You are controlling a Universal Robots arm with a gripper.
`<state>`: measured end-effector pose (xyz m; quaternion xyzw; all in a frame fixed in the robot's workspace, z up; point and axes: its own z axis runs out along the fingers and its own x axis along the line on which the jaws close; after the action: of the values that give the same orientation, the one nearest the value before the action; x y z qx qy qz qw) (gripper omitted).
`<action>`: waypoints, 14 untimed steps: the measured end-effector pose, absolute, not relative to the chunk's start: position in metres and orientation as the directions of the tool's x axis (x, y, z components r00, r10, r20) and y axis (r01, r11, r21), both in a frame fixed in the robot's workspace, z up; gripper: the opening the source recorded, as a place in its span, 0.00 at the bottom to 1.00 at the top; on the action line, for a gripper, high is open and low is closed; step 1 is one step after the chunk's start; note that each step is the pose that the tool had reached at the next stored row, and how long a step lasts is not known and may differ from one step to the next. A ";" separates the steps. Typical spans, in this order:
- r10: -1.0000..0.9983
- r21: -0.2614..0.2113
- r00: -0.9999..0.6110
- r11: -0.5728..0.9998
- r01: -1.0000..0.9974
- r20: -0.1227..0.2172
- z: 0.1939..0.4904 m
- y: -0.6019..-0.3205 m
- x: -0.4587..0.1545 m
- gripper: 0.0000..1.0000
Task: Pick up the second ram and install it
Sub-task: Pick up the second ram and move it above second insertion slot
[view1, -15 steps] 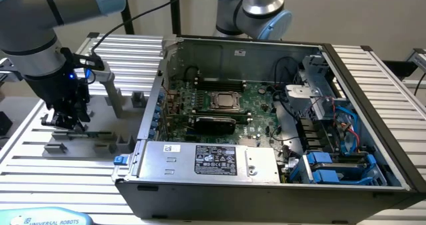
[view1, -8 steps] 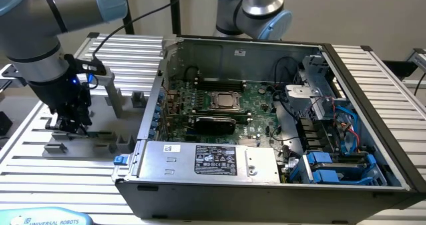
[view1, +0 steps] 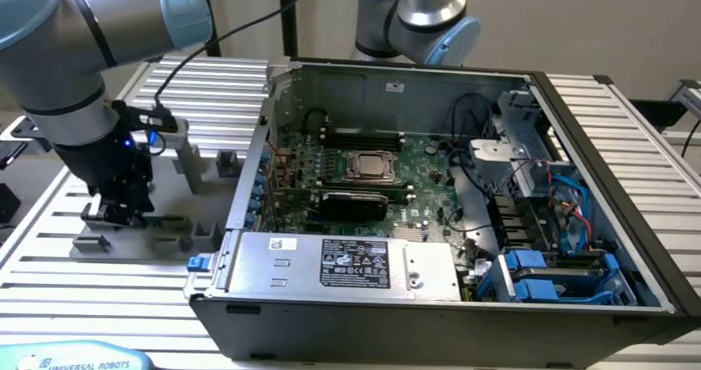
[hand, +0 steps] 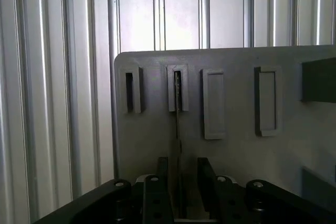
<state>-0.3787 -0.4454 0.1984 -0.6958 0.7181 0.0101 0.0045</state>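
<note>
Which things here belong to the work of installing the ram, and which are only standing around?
Belong to the job:
second ram, edge-on in the gray fixture; gripper, fingers open either side of it; motherboard.

Standing around:
power supply; blue drive bays; other arm.

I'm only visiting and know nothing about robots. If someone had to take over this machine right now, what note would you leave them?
Gripper: open, low over the gray holder plate, which sits to the exterior view's left of the open computer case.
Ram stick: stands on edge in a slot of the holder and runs between the gripper's fingers, not clamped.
Done: the gripper is lined up on the stick.
Left: the stick is not yet gripped, lifted or fitted to the motherboard.
</note>
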 end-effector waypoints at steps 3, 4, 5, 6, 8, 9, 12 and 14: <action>-0.999 0.009 -0.032 0.031 -0.999 -0.020 0.196 -0.445 -0.380 0.36; -0.999 0.010 -0.032 0.031 -0.999 -0.020 0.195 -0.445 -0.380 0.36; -0.999 0.010 -0.032 0.032 -0.999 -0.020 0.195 -0.445 -0.380 0.36; -0.999 0.011 -0.032 0.031 -0.999 -0.020 0.195 -0.445 -0.381 0.36; -0.999 0.011 -0.032 0.031 -0.999 -0.020 0.195 -0.445 -0.381 0.36; -0.999 0.012 -0.032 0.031 -0.999 -0.020 0.195 -0.445 -0.381 0.36; -0.999 0.012 -0.031 0.031 -0.999 -0.020 0.194 -0.445 -0.381 0.36; -0.999 0.012 -0.030 0.029 -0.999 -0.020 0.193 -0.445 -0.381 0.36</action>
<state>-0.3811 -0.4454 0.1932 -0.6966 0.7174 0.0113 0.0032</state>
